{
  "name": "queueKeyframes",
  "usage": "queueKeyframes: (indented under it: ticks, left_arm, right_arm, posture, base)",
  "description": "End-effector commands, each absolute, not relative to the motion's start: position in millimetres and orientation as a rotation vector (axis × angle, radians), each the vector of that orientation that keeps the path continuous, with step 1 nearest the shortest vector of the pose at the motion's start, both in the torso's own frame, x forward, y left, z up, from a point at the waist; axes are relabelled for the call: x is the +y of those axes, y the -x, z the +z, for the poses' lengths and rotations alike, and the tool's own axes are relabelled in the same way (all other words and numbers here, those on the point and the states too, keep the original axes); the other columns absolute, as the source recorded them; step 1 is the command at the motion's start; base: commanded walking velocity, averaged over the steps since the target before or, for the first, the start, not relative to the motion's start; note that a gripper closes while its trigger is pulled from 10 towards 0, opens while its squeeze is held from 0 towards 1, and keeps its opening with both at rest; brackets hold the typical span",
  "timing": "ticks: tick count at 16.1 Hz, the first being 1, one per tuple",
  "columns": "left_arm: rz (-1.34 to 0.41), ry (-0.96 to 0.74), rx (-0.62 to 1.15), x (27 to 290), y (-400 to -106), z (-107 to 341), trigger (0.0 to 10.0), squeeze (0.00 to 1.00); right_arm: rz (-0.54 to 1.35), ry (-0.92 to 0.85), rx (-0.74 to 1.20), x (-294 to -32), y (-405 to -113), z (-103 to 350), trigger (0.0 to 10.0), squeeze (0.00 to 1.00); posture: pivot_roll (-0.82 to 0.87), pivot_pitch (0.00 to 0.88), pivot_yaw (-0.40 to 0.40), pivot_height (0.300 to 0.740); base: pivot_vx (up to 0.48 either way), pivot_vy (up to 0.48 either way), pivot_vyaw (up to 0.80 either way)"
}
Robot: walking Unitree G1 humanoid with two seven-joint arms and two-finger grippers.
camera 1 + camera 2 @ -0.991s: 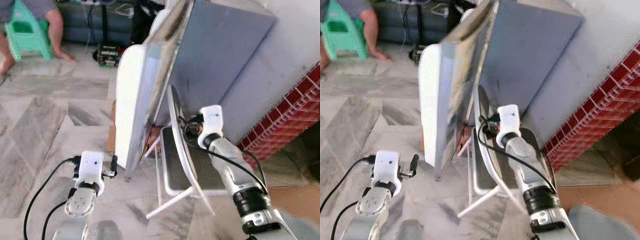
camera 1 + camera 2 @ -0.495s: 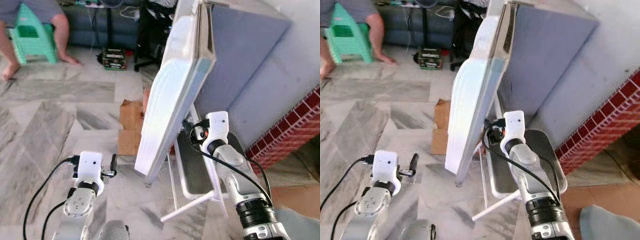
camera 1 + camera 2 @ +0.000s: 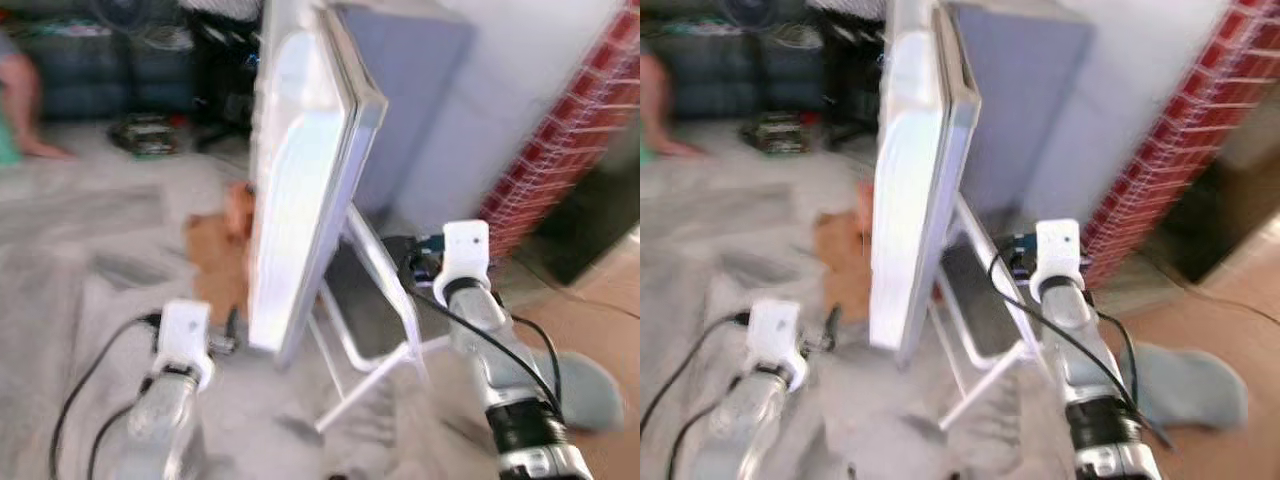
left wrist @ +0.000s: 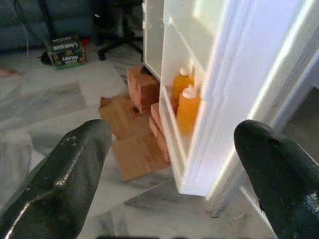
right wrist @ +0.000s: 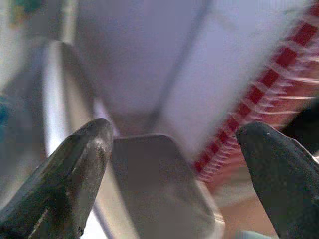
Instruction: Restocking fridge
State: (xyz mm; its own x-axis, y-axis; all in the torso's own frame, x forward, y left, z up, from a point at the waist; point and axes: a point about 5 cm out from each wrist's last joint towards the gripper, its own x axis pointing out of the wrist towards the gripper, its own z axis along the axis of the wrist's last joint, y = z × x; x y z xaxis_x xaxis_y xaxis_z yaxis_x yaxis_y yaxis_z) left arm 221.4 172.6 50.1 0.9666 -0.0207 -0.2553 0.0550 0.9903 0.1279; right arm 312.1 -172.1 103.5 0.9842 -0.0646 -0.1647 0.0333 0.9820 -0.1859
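Observation:
The fridge's white door [image 3: 300, 180] stands open, seen edge-on, in front of the grey fridge body [image 3: 410, 90]. Its inner shelf holds two orange bottles [image 4: 188, 107]. My left gripper [image 3: 232, 330] is low beside the door's bottom corner, open and empty, and looks at that shelf [image 4: 172, 124]. My right gripper [image 3: 412, 268] is open and empty, close to a grey panel with a white frame [image 3: 365, 300] at the fridge's foot. That panel [image 5: 159, 184] lies between the right fingers [image 5: 65, 184] in the wrist view. The head views are blurred.
Bricks [image 4: 142, 82] and flat cardboard [image 4: 134, 142] lie on the marble floor under the fridge. A red brick wall [image 3: 560, 150] rises to the right. A person's leg [image 3: 20, 100] is at the far left, and a green box [image 4: 65, 47] and a chair base lie behind.
The head camera has swung and the picture has blurred; the door now shows more edge-on. The right gripper has moved to the right, away from the door and the lower panel.

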Motion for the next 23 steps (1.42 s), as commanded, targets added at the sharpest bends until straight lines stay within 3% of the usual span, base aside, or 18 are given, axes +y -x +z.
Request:
queueKeyframes:
  ticks: [1, 4, 6, 11, 16, 20, 23]
  left_arm:
    - [-0.064, -0.125, 0.239, 165.7, -223.8, 51.5, 10.0, 0.00]
    - [-0.041, -0.120, 0.222, 168.0, -225.2, 52.5, 10.0, 0.00]
    - [-0.004, -0.125, 0.179, 172.7, -224.3, 58.3, 10.0, 0.00]
    - [0.142, -0.125, 0.266, 193.3, -189.4, 38.8, 10.0, 0.00]
    - [0.158, -0.102, 0.266, 199.5, -195.8, 34.4, 10.0, 0.00]
    - [0.208, -0.128, 0.281, 215.7, -186.9, 29.5, 10.0, 0.00]
    - [0.191, -0.128, 0.265, 212.9, -192.8, 27.7, 10.0, 0.00]
  right_arm:
    - [-0.081, 0.255, 0.177, -185.6, -310.2, 102.7, 10.0, 0.00]
    - [-0.065, 0.265, 0.251, -193.4, -300.2, 83.4, 10.0, 0.00]
    - [0.006, 0.257, 0.403, -191.0, -279.9, 55.0, 10.0, 0.00]
    - [-0.024, 0.284, 0.487, -217.5, -228.2, 22.3, 10.0, 0.00]
    - [-0.055, 0.231, 0.459, -206.4, -239.1, 24.6, 10.0, 0.00]
    - [-0.115, 0.202, 0.471, -209.2, -236.0, 22.2, 10.0, 0.00]
    - [-0.158, 0.186, 0.469, -211.2, -242.9, 22.7, 10.0, 0.00]
  posture:
    - [0.19, 0.039, -0.133, 0.740]
    - [0.19, 0.033, -0.133, 0.740]
    - [0.19, 0.025, -0.130, 0.740]
    - [0.20, 0.000, -0.130, 0.740]
    - [0.20, 0.000, -0.113, 0.740]
    - [0.20, 0.000, -0.102, 0.740]
    - [0.20, 0.000, -0.105, 0.740]
  base:
    - [0.000, 0.420, 0.00]
    - [0.080, 0.417, 0.00]
    - [0.289, 0.384, 0.00]
    - [0.286, 0.385, 0.00]
    - [0.236, 0.371, 0.00]
    - [0.000, 0.000, 0.00]
    - [0.000, 0.000, 0.00]
